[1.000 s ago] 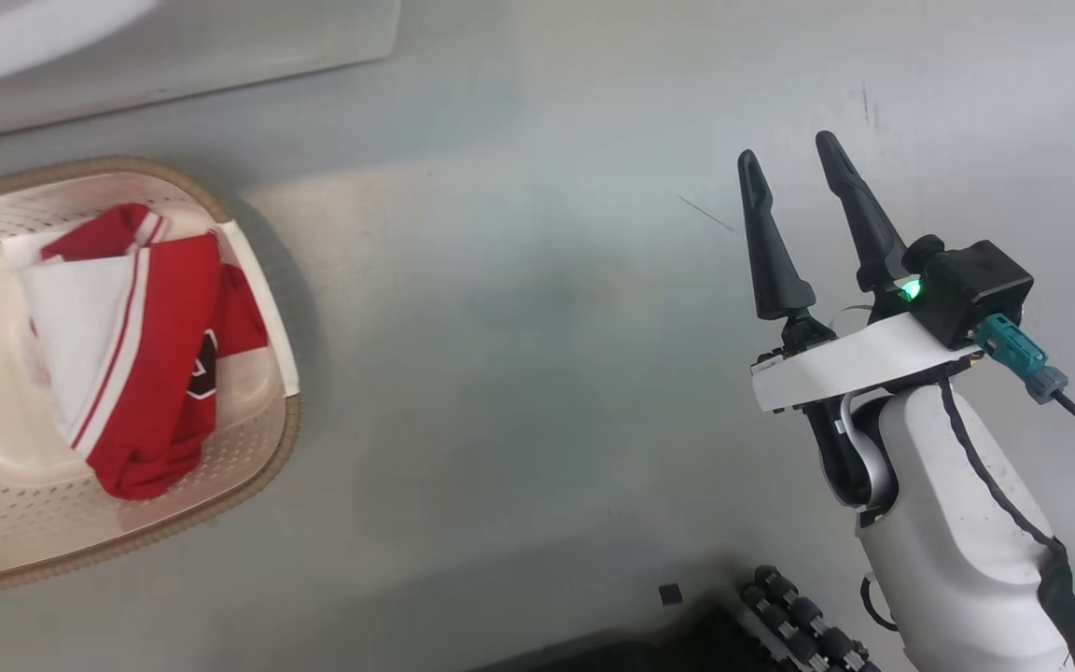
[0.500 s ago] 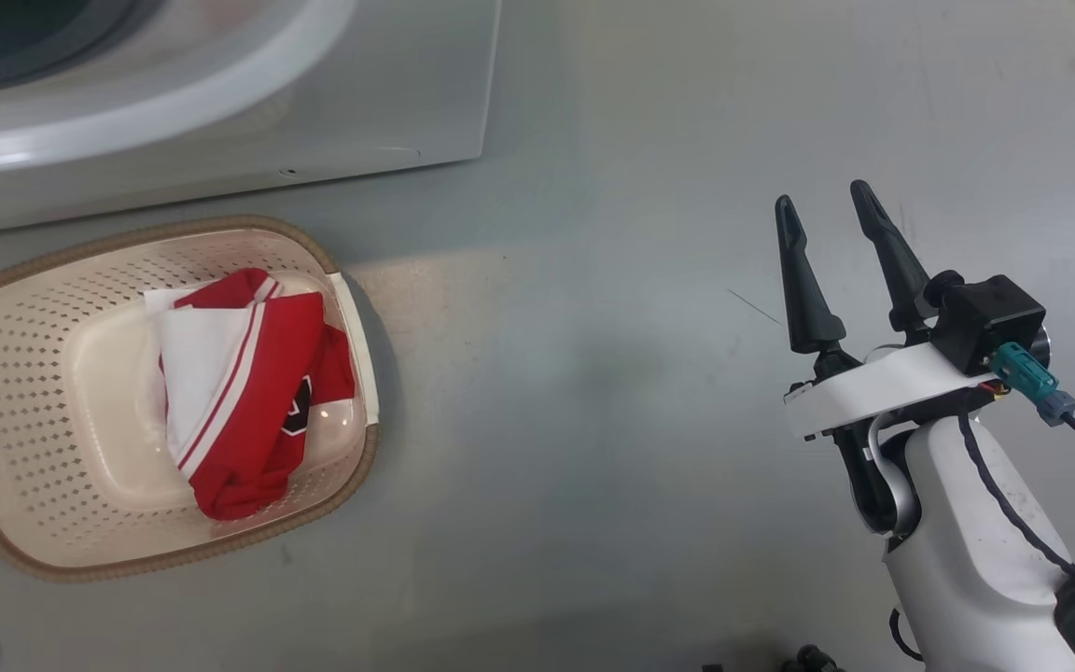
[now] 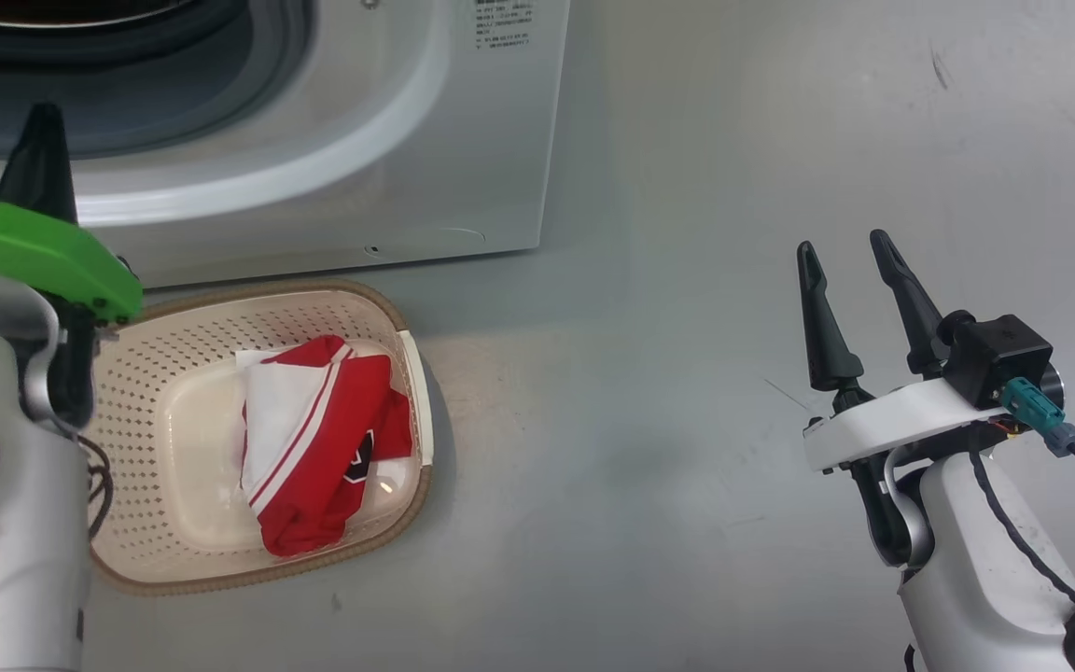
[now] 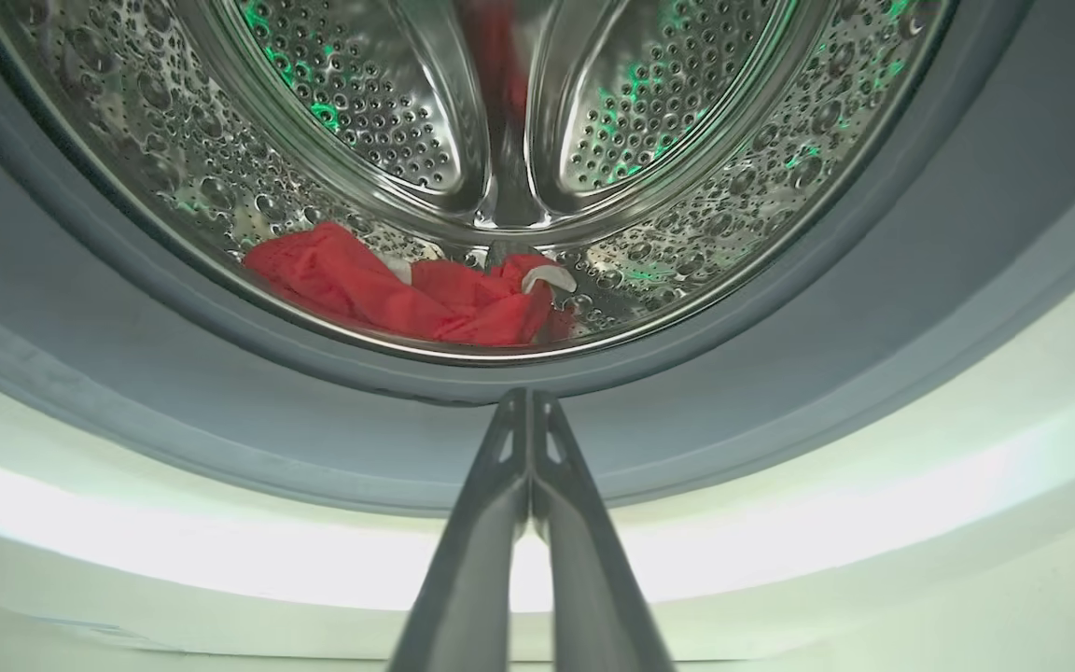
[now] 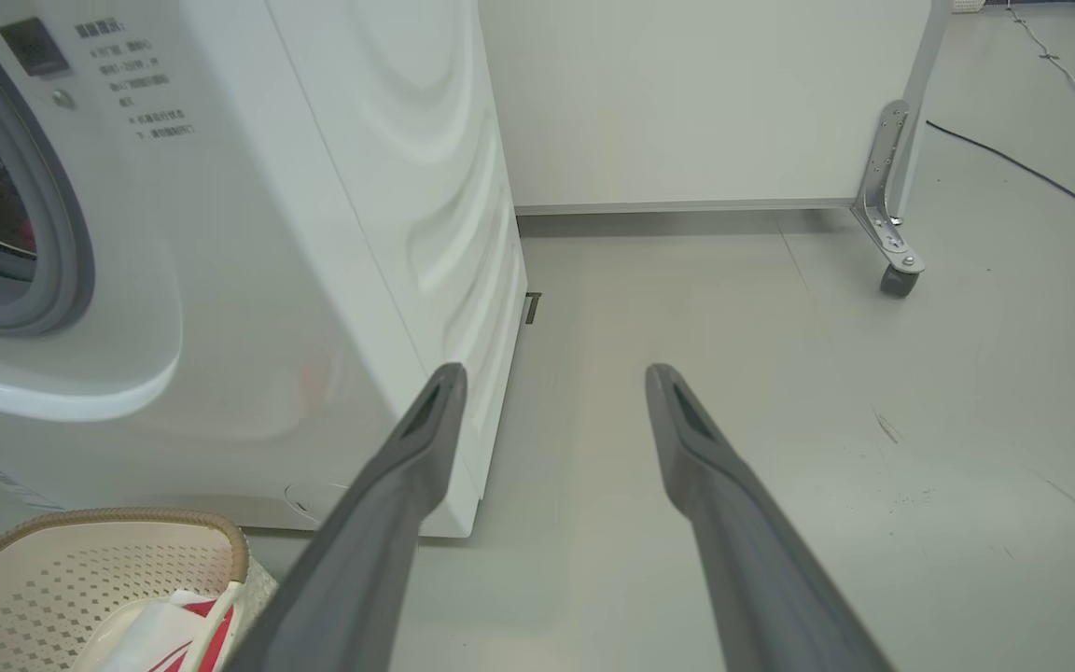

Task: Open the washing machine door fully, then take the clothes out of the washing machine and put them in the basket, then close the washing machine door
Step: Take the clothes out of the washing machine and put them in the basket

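One garment (image 3: 323, 448) lies in the basket (image 3: 174, 569), which stands on the floor (image 3: 640, 467) against the foot of the washer (image 3: 463, 140). A second garment (image 4: 407, 294) lies at the bottom of the drum (image 4: 360, 140), behind the gasket (image 4: 733, 373).

Change over the last second: the head view has swung up from the floor to the washer front. This is camera motion; the basket and its load appear not to have moved on the floor. The left gripper (image 4: 530, 411) has entered the head view at upper left and points at the drum opening, just outside the gasket. Its fingers are pressed together and hold nothing.

The right gripper (image 3: 844, 243) is spread wide and empty. It hangs over bare floor to the right of the washer, well apart from the basket.

Assessment: unloading is partly done. The robot appears to be lining up for the second garment. The left fingers must part before they reach into the drum. Transfer to the basket and door closing remain.
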Tool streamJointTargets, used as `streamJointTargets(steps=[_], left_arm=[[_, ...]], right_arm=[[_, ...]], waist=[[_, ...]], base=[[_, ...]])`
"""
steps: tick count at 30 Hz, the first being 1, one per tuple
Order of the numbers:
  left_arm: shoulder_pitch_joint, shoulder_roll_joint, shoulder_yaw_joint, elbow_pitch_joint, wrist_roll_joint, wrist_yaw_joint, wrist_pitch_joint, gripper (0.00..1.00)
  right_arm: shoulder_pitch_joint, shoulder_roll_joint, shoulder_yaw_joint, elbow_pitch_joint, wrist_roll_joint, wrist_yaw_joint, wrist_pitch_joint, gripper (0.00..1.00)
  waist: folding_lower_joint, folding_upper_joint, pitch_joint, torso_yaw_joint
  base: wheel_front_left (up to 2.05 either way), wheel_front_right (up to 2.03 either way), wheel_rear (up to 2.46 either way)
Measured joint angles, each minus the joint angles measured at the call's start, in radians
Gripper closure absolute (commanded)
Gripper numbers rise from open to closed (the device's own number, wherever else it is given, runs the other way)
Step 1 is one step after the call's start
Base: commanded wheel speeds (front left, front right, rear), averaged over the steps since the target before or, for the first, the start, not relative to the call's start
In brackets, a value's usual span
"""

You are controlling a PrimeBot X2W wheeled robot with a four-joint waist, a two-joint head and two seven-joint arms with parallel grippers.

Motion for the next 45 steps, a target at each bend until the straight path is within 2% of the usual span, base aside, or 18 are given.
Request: streamJointTargets(steps=[9, 10, 12, 13, 17, 25, 33, 45], left_arm=[[0.178, -0.057, -0.015, -0.023, -0.002, 0.000, -0.206, 1.00], [0.198, -0.064, -0.017, -0.024, -0.002, 0.000, -0.233, 0.81], [0.236, -0.071, -0.026, -0.026, 0.012, 0.000, -0.278, 0.06], [0.255, -0.074, -0.029, -0.026, 0.013, 0.000, -0.287, 0.00], [0.324, -0.095, -0.030, -0.028, 0.015, 0.000, -0.287, 0.00], [0.439, -0.097, -0.011, -0.074, 0.039, 0.000, -0.283, 0.00], [0.556, -0.105, 0.026, -0.200, 0.079, 0.000, -0.279, 0.00], [0.681, -0.125, 0.072, -0.325, 0.102, 0.000, -0.279, 0.00]], right_arm=[[0.041, -0.001, -0.028, 0.010, -0.003, 0.008, 0.000, 0.00], [0.043, -0.001, -0.031, 0.011, -0.006, 0.008, 0.000, 0.00], [0.050, -0.001, -0.037, 0.012, -0.009, 0.008, 0.000, 0.00], [0.056, -0.001, -0.039, 0.012, -0.009, 0.008, 0.000, 0.00], [0.079, -0.001, -0.043, 0.013, -0.010, 0.009, 0.000, 0.00], [0.118, 0.000, -0.047, 0.018, -0.019, 0.019, 0.000, 0.00], [0.163, 0.002, -0.049, 0.016, -0.029, 0.019, 0.000, 0.00], [0.179, 0.003, -0.047, -0.015, -0.046, 0.026, 0.000, 0.00]], waist=[[0.0000, 0.0000, -0.096, 0.033], [0.0000, 0.0000, -0.107, 0.037], [0.0000, 0.0000, -0.129, 0.043], [0.0000, 0.0000, -0.140, 0.046], [0.0000, 0.0000, -0.185, 0.058], [0.0000, 0.0000, -0.268, 0.074], [0.0000, 0.0000, -0.342, 0.084], [0.0000, 0.0000, -0.361, 0.079]], base=[[0.00, 0.00, 0.00], [0.00, 0.00, 0.00], [0.00, 0.00, 0.00], [0.00, 0.00, 0.00], [0.00, 0.00, 0.00], [0.00, 0.00, 0.00], [0.00, 0.00, 0.00], [0.00, 0.00, 0.00]])
